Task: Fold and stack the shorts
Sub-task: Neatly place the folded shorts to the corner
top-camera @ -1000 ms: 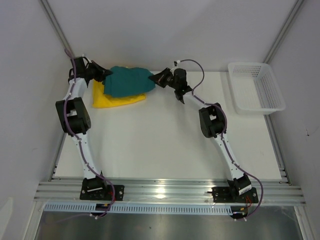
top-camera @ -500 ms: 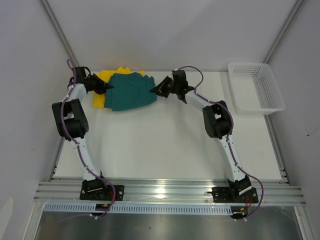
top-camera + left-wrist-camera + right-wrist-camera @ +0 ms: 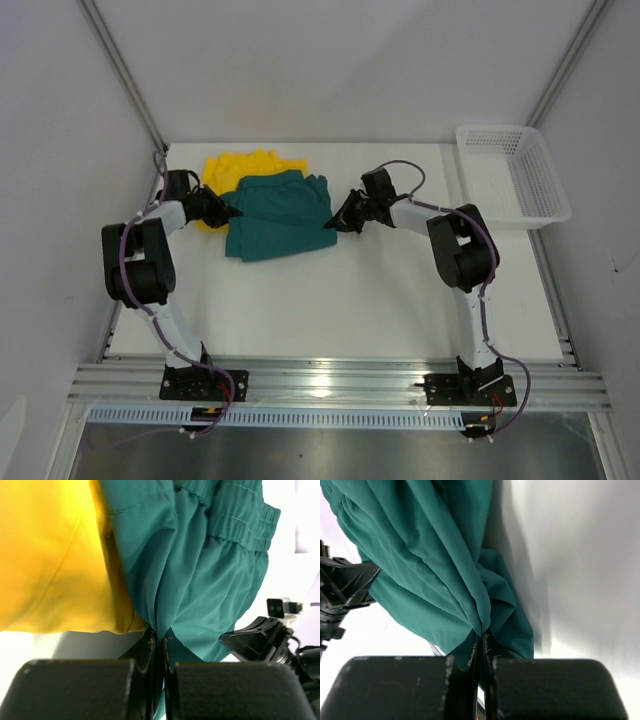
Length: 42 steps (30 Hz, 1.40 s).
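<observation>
White table [image 3: 350, 290] betw. pale grey walls, metal rails along near edge; white mesh basket [image 3: 512, 175] at far right corner. Teal shorts [image 3: 278, 212] spread near far left corner, overlapping near side of yellow shorts [image 3: 240, 165]. Left gripper [image 3: 232, 212] clamped tight on left edge of teal shorts; right gripper [image 3: 333, 224] clamped tight on right edge. Wrist cams only: fingers pressed together on bunched folds; from left wrist, gathered elastic waistband, yellow cloth alongside, right gripper opposite. Top cam only: basket, both arms, whole layout.
</observation>
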Tool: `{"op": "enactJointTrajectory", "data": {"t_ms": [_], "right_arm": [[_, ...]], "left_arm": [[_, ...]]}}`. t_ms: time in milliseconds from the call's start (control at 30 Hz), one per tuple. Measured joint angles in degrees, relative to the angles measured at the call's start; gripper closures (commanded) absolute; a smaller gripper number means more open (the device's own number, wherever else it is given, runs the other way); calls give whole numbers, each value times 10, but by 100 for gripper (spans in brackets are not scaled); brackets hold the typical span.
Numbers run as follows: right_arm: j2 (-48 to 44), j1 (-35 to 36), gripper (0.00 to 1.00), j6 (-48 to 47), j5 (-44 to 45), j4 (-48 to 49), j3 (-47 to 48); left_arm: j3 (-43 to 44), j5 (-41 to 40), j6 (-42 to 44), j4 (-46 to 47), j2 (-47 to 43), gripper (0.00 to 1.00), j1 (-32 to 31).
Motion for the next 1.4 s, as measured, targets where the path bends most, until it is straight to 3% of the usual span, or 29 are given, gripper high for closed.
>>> {"op": "enactJointTrajectory", "data": {"t_ms": [167, 200, 267, 300, 333, 367, 400, 467, 500, 733, 1133, 1400], "right_arm": [[-70, -4, 98, -30, 7, 2, -86], [-80, -3, 74, -37, 8, 2, -98], [-99, 0, 54, -50, 12, 1, -119], [-108, 0, 29, -57, 16, -2, -127], [-117, 0, 13, -62, 21, -8, -133], [-125, -1, 6, -70, 28, -14, -136], [-131, -2, 1, -81, 32, -17, -136], [-140, -6, 1, -100, 39, -20, -132], [-142, -9, 0, -109, 42, -25, -126], [-122, -24, 0, -148, 20, -16, -60], [15, -16, 1, -177, -23, 2, 39], [29, -5, 22, -185, -38, 6, 56]], "left_arm": [[-80, -7, 1, 20, -74, 98, -23], [-92, -10, 2, 22, -89, 94, -25], [-115, -18, 3, 22, -116, 88, -29], [-128, -24, 6, 24, -134, 75, -30], [-139, -31, 11, 24, -149, 64, -30], [-146, -34, 13, 24, -159, 56, -30], [-153, -39, 18, 24, -170, 41, -30], [-160, -45, 24, 24, -177, 25, -30], [-164, -47, 28, 25, -177, 2, -30], [-202, -81, 33, 17, -191, 1, -30], [-201, -141, 37, 32, -197, 1, -31], [-182, -146, 38, 44, -151, 1, -50]]}}
